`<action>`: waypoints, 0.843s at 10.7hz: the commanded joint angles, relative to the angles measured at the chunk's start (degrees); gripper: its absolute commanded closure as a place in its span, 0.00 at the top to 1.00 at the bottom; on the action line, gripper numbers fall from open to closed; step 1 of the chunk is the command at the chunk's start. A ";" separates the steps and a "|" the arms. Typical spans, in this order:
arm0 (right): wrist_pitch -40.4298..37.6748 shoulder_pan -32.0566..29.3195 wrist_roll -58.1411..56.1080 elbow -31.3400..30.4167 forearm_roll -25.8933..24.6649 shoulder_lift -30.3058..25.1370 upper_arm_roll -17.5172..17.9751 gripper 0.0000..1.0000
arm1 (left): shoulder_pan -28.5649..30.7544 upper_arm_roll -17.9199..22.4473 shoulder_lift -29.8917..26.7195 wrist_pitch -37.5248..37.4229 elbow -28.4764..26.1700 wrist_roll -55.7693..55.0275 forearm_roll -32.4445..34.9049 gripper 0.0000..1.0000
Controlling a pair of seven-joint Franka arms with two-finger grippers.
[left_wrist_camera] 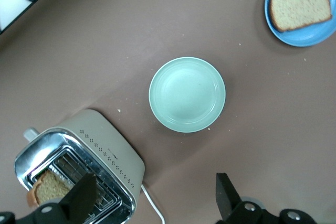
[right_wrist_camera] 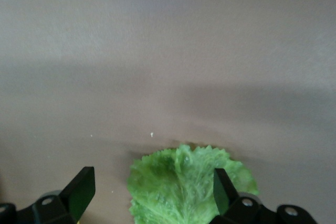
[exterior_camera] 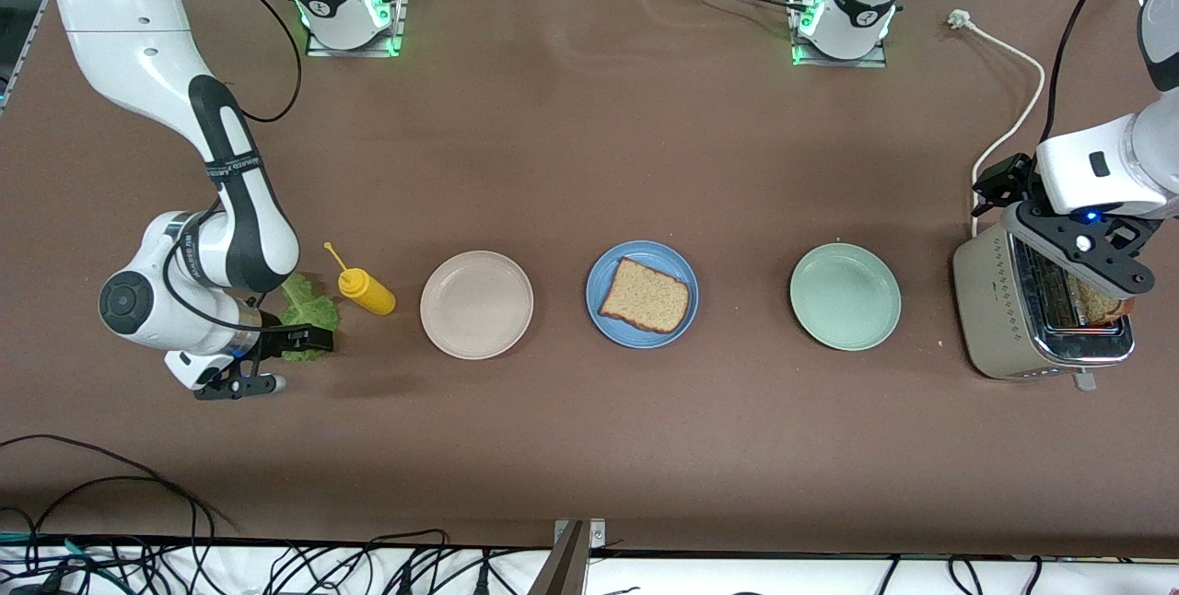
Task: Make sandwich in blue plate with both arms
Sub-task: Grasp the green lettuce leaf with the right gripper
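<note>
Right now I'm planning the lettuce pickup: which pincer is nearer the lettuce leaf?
Right. The right pincer hovers open directly over the lettuce leaf; the left pincer hangs open over the toaster.

Your front cam looks down from high, facing both bases. Left wrist cam shares its toaster; right wrist cam sits close over lettuce.

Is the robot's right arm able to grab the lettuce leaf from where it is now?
Probably yes. The right gripper hangs open right over the lettuce leaf, which lies flat on the table. Nothing covers it; the mustard bottle stands apart, beside it.
</note>
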 commanded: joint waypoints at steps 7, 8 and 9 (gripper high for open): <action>7.40 -1.50 -12.57 -7.80 1.08 -0.76 1.04 0.00 | 1.93 0.28 -4.06 -2.25 0.89 -8.16 1.21 1.00; 6.44 -1.50 -13.01 -7.62 1.00 -1.21 1.04 0.00 | 1.85 0.19 -4.06 -3.73 0.89 -8.16 1.21 1.00; 6.26 -1.50 -13.18 -7.53 1.00 -2.34 1.65 0.00 | 1.85 0.28 -4.15 -3.92 0.89 -8.25 1.21 1.00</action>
